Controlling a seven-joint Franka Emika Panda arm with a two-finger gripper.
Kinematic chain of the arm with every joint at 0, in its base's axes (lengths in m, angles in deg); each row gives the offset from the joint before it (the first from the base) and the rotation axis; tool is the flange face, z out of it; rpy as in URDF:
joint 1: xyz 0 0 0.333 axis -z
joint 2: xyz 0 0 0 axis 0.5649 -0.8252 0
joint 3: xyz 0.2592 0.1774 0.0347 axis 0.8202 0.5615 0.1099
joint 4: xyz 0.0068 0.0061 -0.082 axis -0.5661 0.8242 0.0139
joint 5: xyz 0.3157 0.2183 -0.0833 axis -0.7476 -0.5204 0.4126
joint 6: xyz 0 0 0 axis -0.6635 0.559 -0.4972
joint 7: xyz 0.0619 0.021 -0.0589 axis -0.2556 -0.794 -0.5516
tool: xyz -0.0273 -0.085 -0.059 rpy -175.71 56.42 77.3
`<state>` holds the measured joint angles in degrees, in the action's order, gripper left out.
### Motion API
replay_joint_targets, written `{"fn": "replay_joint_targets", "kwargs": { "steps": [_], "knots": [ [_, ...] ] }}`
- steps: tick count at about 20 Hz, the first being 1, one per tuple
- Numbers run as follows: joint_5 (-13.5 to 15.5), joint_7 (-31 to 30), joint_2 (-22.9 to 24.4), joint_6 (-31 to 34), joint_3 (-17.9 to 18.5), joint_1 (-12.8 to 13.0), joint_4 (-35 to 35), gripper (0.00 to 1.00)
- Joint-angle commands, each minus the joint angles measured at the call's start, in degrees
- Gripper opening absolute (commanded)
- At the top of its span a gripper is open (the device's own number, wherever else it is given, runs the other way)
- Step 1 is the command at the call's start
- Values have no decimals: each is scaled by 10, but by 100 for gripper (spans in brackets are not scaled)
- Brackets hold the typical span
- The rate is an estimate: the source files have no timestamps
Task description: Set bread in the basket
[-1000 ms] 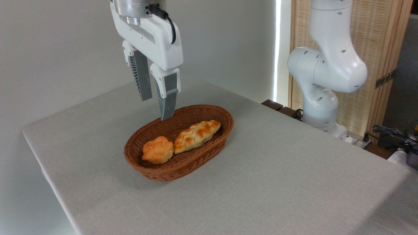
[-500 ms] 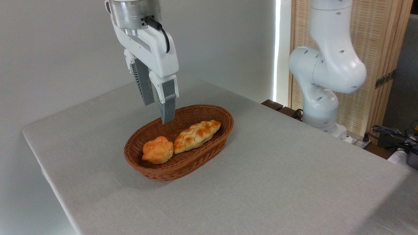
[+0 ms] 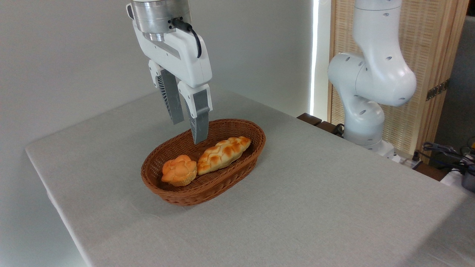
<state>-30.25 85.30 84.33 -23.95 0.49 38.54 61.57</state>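
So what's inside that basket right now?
Two breads lie in the basket: a round orange bun at its left end and a braided loaf beside it. The weave under them is bare. The end effector hangs above, empty.

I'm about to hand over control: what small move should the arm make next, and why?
Probably just lift the claw straight up and clear. The bun already lies inside the basket beside the braided loaf, and the claw hangs above the basket's back rim, holding nothing, with its fingers wide open, so nothing seems left to place.
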Motion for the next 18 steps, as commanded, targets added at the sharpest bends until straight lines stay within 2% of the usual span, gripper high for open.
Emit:
{"fn": "replay_joint_targets", "kwargs": {
  "steps": [1,18],
  "knots": [
    [-8,-24,3,-11,10,11,1,100],
    [-10,-39,-19,-8,13,11,-18,100]
  ]
}}
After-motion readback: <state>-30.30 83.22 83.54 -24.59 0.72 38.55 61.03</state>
